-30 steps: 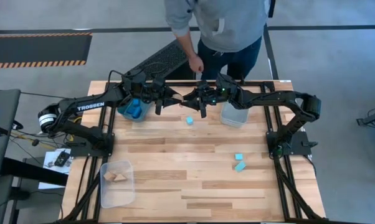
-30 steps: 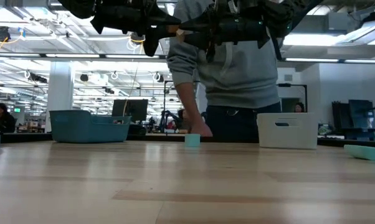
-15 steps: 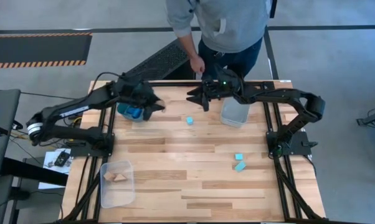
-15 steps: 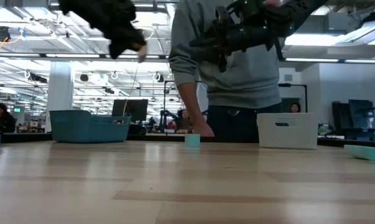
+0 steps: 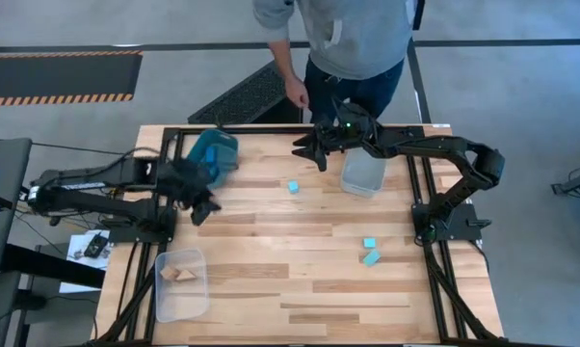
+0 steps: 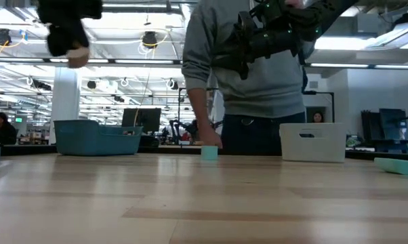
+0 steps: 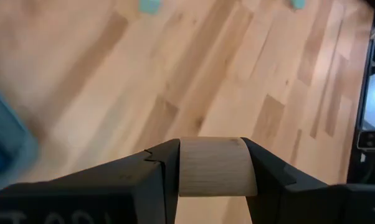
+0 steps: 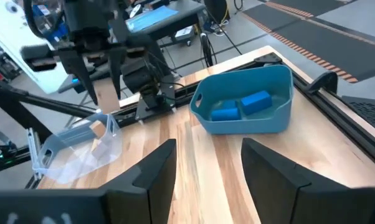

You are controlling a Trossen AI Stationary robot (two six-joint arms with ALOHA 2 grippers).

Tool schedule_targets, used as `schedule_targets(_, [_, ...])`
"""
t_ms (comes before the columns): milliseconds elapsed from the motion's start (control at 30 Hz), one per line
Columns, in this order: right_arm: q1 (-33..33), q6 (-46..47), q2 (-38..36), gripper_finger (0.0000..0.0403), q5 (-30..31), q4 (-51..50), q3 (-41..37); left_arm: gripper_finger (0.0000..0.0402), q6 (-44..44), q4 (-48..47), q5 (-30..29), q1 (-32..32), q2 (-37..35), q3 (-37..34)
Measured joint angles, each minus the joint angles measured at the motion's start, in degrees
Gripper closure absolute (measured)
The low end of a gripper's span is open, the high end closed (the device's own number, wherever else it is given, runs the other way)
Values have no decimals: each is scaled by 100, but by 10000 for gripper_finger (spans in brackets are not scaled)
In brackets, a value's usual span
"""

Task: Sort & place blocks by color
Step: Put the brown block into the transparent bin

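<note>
My left gripper (image 5: 199, 200) hangs over the table's left side, shut on a tan wooden block (image 7: 212, 165), which also shows in the low view (image 6: 77, 59). My right gripper (image 5: 304, 154) hovers open and empty at the far middle, high above the table (image 6: 241, 57). One cyan block (image 5: 293, 187) lies flat on the table near it. Two more cyan blocks (image 5: 370, 251) lie at the right. The teal bin (image 5: 213, 154) at the far left holds two blue blocks (image 8: 240, 106). Tan blocks (image 5: 179, 274) lie in a clear bin (image 5: 181, 289) at the near left. My left gripper pinches the tan block by two opposite sides (image 7: 187, 165) between its two fingers. The fingers slant downward over the table. The block is lifted well clear of the table top.
A second clear bin (image 5: 362, 176) stands at the far right, close under my right arm. A person in a grey top stands at the far edge, one hand (image 5: 297, 94) hanging by the table. Bare wood lies across the middle and the near side.
My left gripper has drawn away from my right gripper at the far middle and swung toward the table's left and near side, tipping downward, with the tan block still held. My right gripper has stayed near the far middle.
</note>
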Motion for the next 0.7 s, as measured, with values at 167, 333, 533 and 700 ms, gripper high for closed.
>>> schedule_targets(167, [6, -12, 2, 204, -21, -25, 0, 289, -1301, -25, -371, -1083, -305, -555])
schedule_targets(333, [53, -12, 2, 207, -96, -104, 0, 293, -2339, -95, -476, -2017, -382, -907])
schedule_targets(533, [70, -75, 4, 207, -139, -156, 0, 287, -3110, -216, -538, -2860, -378, -1250])
schedule_targets(700, [67, -99, 4, 207, -139, -156, 0, 289, -3620, -137, -567, -3351, -382, -1485])
